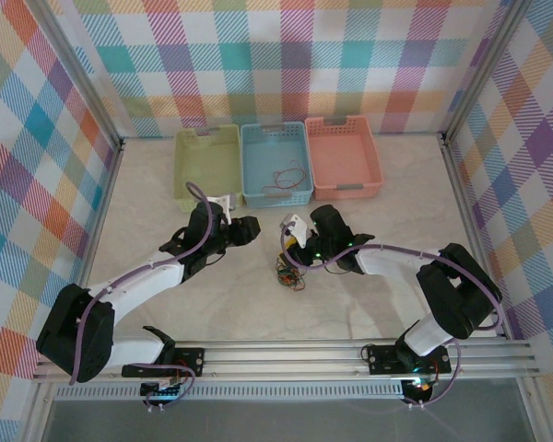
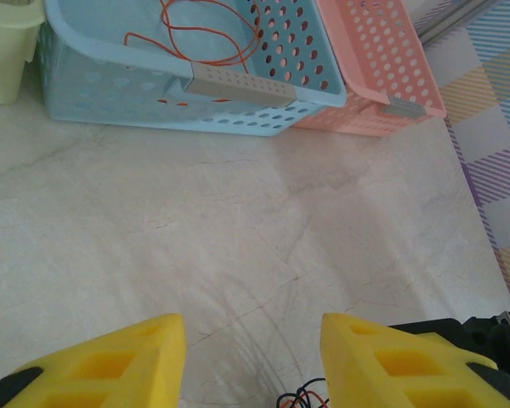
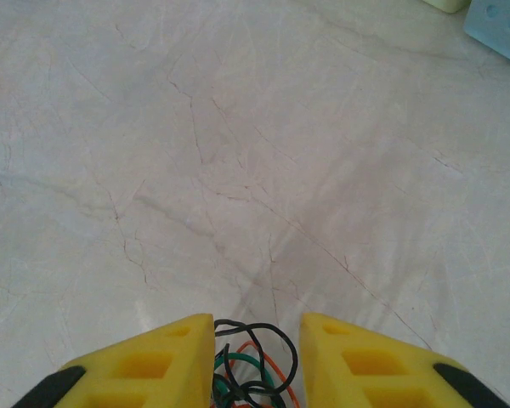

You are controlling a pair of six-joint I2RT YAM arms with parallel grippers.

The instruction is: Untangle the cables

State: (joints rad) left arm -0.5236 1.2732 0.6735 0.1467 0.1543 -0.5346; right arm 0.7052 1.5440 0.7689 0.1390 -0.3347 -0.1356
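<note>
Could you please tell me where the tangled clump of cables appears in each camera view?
Top external: the cable clump lies near the middle of the table.
Left wrist: at the bottom edge, between the jaws of the left gripper.
Right wrist: bottom centre, between the jaws of the right gripper.
Shared landmark: the blue basket.

We see a lab-style robot test booth: checked fabric walls [image 1: 37,138] on aluminium posts [image 1: 85,83] enclose a marble-look table [image 1: 396,230] with a slotted metal rail [image 1: 286,354] along its near edge
</note>
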